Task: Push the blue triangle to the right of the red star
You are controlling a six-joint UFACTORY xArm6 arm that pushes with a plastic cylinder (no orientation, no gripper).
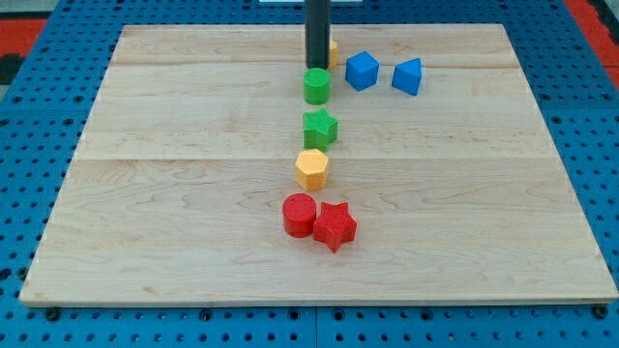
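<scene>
The blue triangle (pixel 408 75) lies near the view's top, right of centre, next to a blue cube (pixel 361 71) on its left. The red star (pixel 335 225) sits low in the middle, touching a red cylinder (pixel 300 215) on its left. My tip (pixel 316 66) is at the view's top centre, just above the green cylinder (pixel 316 86) and well left of the blue triangle, with the blue cube between them.
A green star (pixel 320 127) and a yellow hexagon (pixel 312 169) stand in a column between the green cylinder and the red blocks. A yellow block (pixel 332 52) is mostly hidden behind the rod. The wooden board (pixel 145 193) ends on all sides at a blue pegboard.
</scene>
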